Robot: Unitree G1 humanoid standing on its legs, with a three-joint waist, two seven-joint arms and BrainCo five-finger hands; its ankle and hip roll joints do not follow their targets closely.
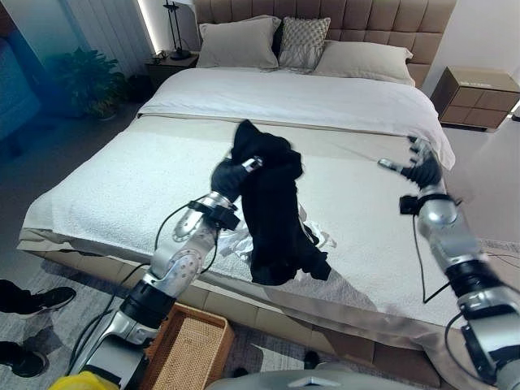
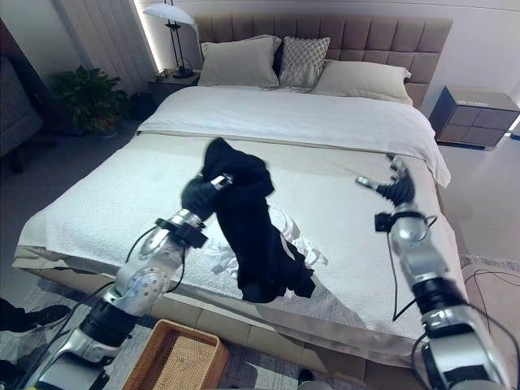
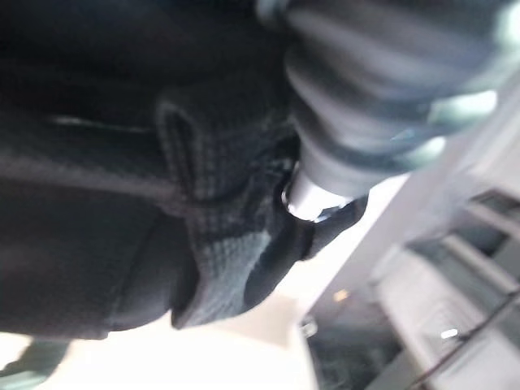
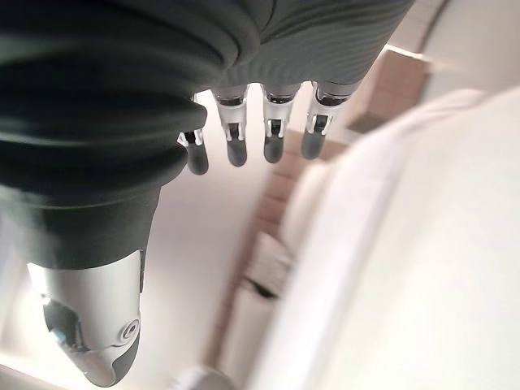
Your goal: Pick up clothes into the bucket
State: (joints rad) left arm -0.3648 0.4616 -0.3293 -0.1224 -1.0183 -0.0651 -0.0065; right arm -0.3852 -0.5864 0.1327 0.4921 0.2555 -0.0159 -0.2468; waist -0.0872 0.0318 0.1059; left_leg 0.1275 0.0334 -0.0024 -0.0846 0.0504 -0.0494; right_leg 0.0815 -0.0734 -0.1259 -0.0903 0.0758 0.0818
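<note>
Our left hand (image 1: 230, 179) grips the black garment (image 1: 272, 211) above the bed (image 1: 97, 187); right hand (image 1: 421, 166) spread. Next, we swing it down to the basket (image 1: 188, 345).

Matt black cloth garment (image 1: 272, 207); textured white bedspread (image 1: 122, 175); woven wicker basket (image 1: 188, 349).

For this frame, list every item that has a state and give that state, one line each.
black garment: lifted off the bed, hanging from the left hand.
left hand: shut on the black garment.
right hand: open, raised over the bed, holding nothing.
white garment: lying crumpled on the bed.
wicker basket: on the floor beside the bed, no clothes visible inside.
</note>
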